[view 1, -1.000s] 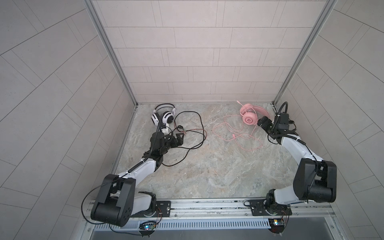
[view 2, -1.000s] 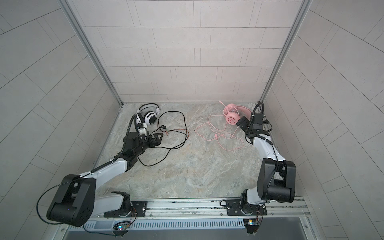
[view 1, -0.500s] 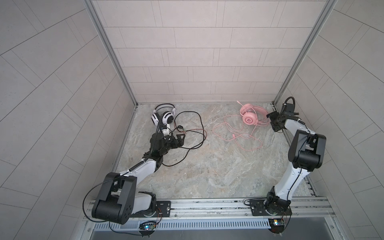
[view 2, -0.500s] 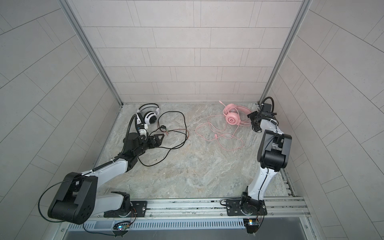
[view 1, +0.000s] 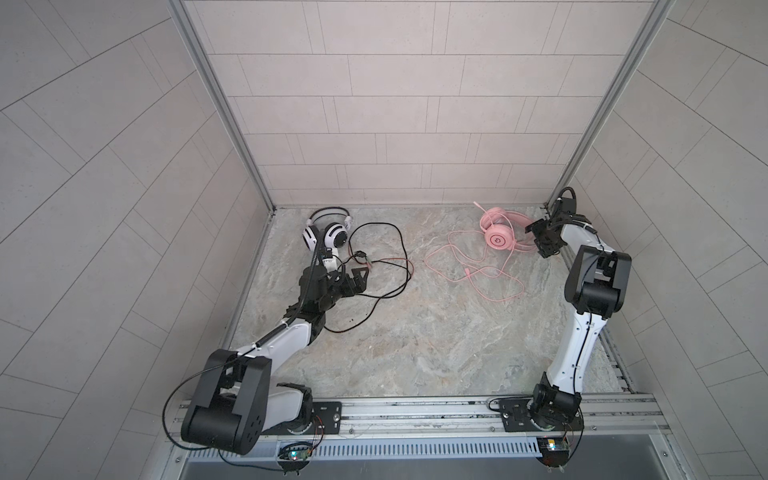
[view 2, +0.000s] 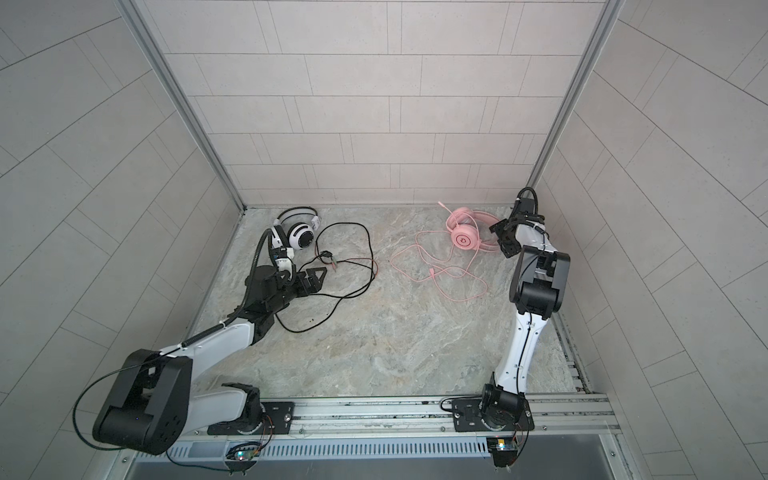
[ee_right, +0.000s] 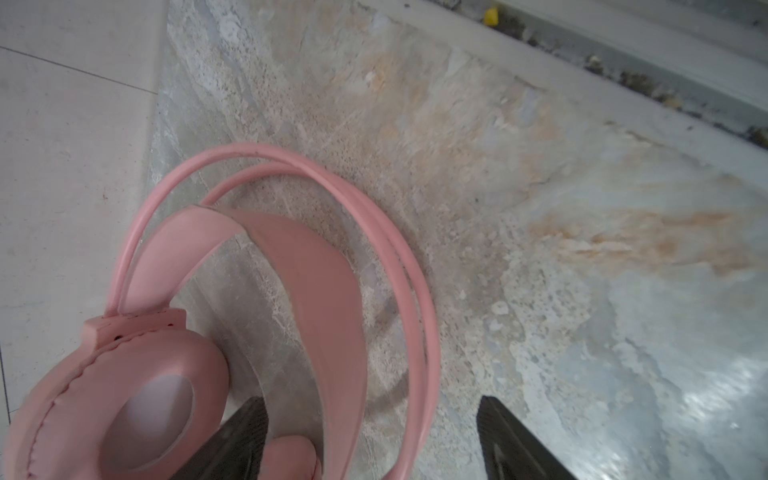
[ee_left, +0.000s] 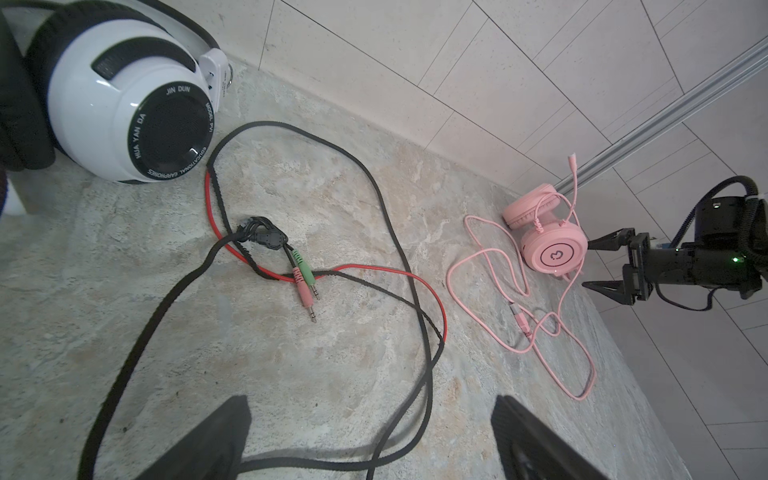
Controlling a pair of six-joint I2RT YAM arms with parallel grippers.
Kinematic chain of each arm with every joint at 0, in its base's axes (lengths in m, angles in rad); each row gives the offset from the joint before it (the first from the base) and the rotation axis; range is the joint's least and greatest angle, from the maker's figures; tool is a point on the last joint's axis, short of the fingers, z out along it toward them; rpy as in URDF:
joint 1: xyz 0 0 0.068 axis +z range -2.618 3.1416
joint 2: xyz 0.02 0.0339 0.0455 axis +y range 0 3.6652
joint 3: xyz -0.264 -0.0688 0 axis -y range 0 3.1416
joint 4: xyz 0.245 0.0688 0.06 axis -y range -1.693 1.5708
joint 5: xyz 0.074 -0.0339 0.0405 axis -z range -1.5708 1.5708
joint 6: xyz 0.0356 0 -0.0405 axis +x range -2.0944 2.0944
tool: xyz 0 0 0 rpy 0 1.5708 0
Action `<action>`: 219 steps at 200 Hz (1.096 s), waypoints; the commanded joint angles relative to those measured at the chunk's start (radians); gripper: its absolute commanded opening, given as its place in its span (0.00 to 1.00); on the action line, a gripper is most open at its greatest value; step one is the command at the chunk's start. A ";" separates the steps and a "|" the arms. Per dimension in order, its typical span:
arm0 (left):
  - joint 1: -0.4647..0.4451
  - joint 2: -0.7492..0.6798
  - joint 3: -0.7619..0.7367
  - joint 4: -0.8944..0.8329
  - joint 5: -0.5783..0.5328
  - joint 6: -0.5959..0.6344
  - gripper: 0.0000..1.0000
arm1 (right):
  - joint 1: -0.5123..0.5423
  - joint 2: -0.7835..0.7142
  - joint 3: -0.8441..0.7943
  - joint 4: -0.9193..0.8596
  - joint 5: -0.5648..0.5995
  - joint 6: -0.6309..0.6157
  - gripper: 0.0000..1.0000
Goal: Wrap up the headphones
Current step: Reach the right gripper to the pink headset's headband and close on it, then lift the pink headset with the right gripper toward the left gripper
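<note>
The white-and-black headphones (view 1: pixel 330 230) (view 2: pixel 297 232) (ee_left: pixel 124 108) lie at the back left, and their black cable (view 1: pixel 399 249) (ee_left: pixel 424 353) loops over the floor. My left gripper (view 1: pixel 353 278) (view 2: pixel 313 278) (ee_left: pixel 370 407) is open just above a stretch of that cable, gripping nothing. The pink headphones (view 1: pixel 500 235) (view 2: pixel 465 237) (ee_left: pixel 552 249) lie at the back right, trailing a thin pink cable (view 1: pixel 478 274). My right gripper (view 1: pixel 536 239) (view 2: pixel 500 239) (ee_right: pixel 374 405) is open, its jaws astride the pink headband (ee_right: pixel 332 311) without pinching it.
A red wire (ee_left: pixel 415 276) and the pink and green plugs (ee_left: pixel 305 282) lie among the black loops. The right side wall (view 1: pixel 665 208) and the back right corner post (view 1: pixel 582 145) are close behind my right gripper. The marble floor (view 1: pixel 415 340) lies bare in front.
My right arm has stretched out forward and moved the gripper back to the headband side of the pink headphones, jaws slightly narrower. The left arm has barely moved.
</note>
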 commanded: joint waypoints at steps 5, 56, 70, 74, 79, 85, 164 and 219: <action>-0.003 -0.008 -0.004 0.005 -0.007 0.013 0.97 | 0.032 0.070 0.082 -0.107 0.025 -0.041 0.81; -0.004 -0.009 0.000 -0.005 -0.016 0.032 0.97 | 0.054 0.115 0.097 -0.056 0.030 -0.090 0.21; -0.004 -0.015 0.010 -0.038 -0.033 0.054 0.97 | 0.057 0.090 0.078 -0.030 0.034 -0.112 0.05; -0.005 -0.017 0.012 -0.047 -0.038 0.057 0.97 | 0.058 0.079 0.068 -0.018 0.042 -0.119 0.03; -0.003 -0.021 0.013 -0.051 -0.043 0.060 0.97 | 0.061 0.059 0.057 -0.006 0.057 -0.129 0.01; -0.004 -0.024 0.011 -0.052 -0.044 0.060 0.97 | 0.067 0.038 0.043 0.005 0.074 -0.144 0.00; -0.005 -0.033 0.007 -0.042 -0.031 0.055 0.97 | 0.287 -0.512 -0.299 0.293 0.495 -0.510 0.00; -0.007 -0.063 -0.001 -0.035 -0.018 0.054 0.97 | 0.760 -0.924 -0.847 1.197 0.895 -1.280 0.00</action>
